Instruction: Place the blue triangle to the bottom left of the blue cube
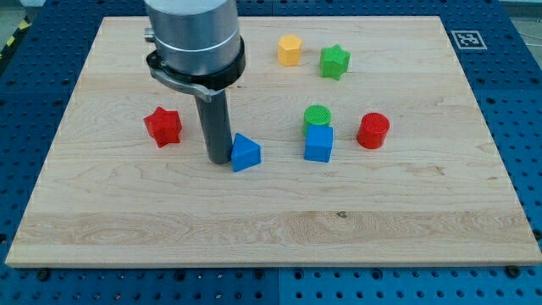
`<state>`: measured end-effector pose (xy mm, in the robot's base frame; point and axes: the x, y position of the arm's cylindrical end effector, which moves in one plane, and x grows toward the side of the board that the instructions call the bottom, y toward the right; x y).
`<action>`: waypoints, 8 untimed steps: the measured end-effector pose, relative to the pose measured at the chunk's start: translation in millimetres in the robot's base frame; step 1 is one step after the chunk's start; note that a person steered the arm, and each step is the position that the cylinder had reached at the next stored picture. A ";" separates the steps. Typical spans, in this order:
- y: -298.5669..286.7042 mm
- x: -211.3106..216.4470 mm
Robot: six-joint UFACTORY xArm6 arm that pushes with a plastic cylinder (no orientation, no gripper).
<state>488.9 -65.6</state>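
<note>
My tip (218,159) rested on the wooden board (254,229) near its middle, touching the left side of the blue triangle (246,153). I had no jaws to open or shut, only the bare rod, which held nothing. The blue cube (318,143) sat well to the triangle's right, with a green cylinder (318,116) touching its far side. A red cylinder (373,130) stood nearer the right edge, a red star (163,125) nearer the left, and an orange block (290,50) and green star (334,61) by the top edge.
</note>
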 end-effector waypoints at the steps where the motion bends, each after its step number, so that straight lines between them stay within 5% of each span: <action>1: 3.8 0.0; 8: 75.7 25.1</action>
